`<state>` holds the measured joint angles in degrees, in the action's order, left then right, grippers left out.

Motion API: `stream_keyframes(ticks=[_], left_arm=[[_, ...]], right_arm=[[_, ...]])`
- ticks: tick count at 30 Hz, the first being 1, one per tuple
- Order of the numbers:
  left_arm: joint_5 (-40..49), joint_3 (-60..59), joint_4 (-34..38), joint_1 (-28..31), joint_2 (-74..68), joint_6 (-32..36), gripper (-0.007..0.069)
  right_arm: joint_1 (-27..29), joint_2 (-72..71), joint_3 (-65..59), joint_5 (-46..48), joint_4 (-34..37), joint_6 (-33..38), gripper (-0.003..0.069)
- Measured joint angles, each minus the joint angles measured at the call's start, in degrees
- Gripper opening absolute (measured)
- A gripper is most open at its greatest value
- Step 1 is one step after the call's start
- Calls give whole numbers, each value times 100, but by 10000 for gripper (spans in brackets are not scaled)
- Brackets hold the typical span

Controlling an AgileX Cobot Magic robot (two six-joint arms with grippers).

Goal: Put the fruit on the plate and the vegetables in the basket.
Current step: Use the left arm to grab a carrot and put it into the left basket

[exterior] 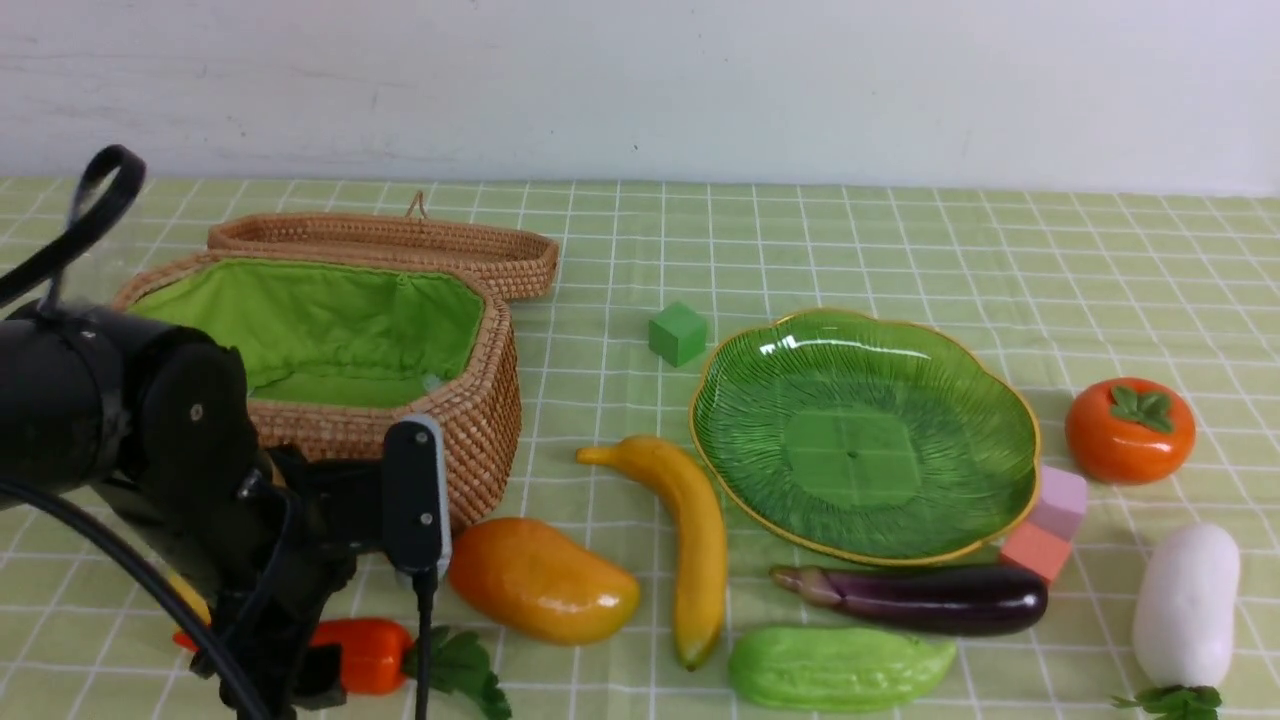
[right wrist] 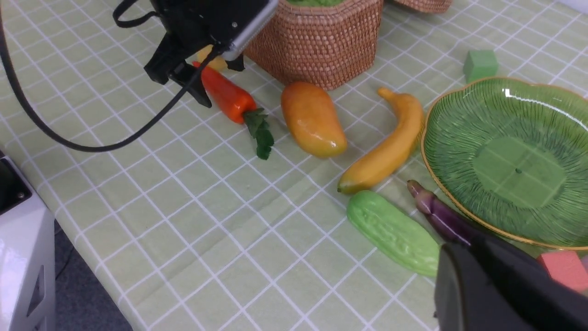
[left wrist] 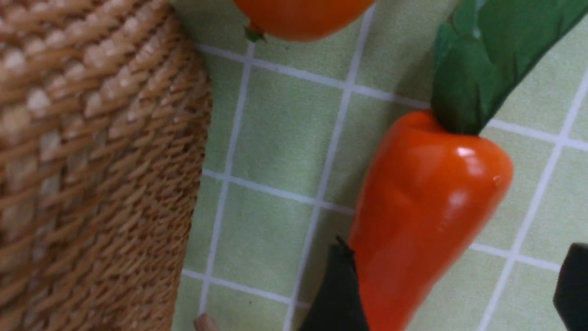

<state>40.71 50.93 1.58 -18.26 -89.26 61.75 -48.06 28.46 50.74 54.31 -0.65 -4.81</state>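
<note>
In the front view the left gripper (exterior: 295,685) is seen low over the carrot (exterior: 368,655), which lies on the tablecloth (exterior: 900,250) just short of the basket (exterior: 480,420). Beyond the gripper, nothing is seen in the basket, as far as its inside shows. The plate (exterior: 860,440), well off to that gripper's right, is bare too. The mango (exterior: 545,580), banana (exterior: 690,540), persimmon (exterior: 1130,430), eggplant (exterior: 920,598), gourd (exterior: 835,668) and radish (exterior: 1187,605) are all found on the tablecloth.

In the left wrist view the carrot is framed between two dark fingers (left wrist: 337,285). The jaws are spread, one finger at its flank and the other held apart, so nothing is grasped.

In the right wrist view the right gripper (right wrist: 505,285) is shown only as a dark body. It is clenched on nothing, with gourd and eggplant just ahead of it. No item is judged sorted yet; all are left to be moved
</note>
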Motion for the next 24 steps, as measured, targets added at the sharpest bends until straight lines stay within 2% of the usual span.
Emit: stream_keyframes(ticks=[4,11,24], left_arm=[[25,0,-35,0,-186,218,477],[123,41,-379,0,-386,389,291],[416,116,-631,0,-442,-138,283]], right_arm=[[0,0,0,0,0,0,32],[0,0,0,0,65,0,34],[0,0,0,0,117,0,48]])
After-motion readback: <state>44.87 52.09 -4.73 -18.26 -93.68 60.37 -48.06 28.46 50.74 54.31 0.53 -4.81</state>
